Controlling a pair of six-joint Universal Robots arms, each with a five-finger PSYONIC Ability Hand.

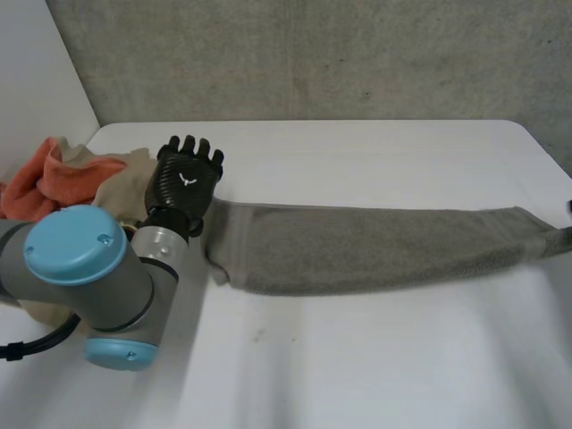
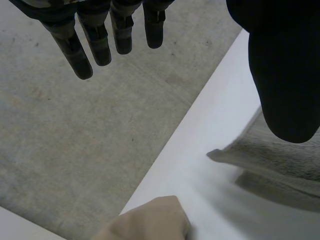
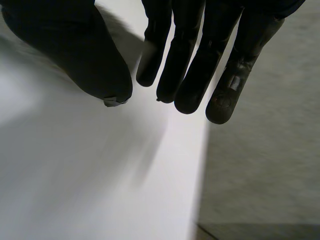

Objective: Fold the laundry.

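A grey towel (image 1: 375, 248), folded into a long narrow strip, lies across the white table (image 1: 357, 357) from left to right. My left hand (image 1: 188, 177) hovers just beyond the strip's left end, fingers straight and spread, holding nothing. In the left wrist view the towel's raised end (image 2: 280, 160) sits under the thumb (image 2: 285, 75), apart from the fingers (image 2: 100, 45). In the right wrist view my right hand (image 3: 195, 60) is over bare table (image 3: 75, 175) near its edge. Its fingers are bent towards the thumb (image 3: 85, 60), and the towel's right end is held between them.
A pile of laundry sits at the table's left edge: an orange cloth (image 1: 54, 183) and a beige cloth (image 1: 121, 183), whose corner (image 2: 150, 220) lies below my left hand. A grey concrete wall rises beyond the table's far edge.
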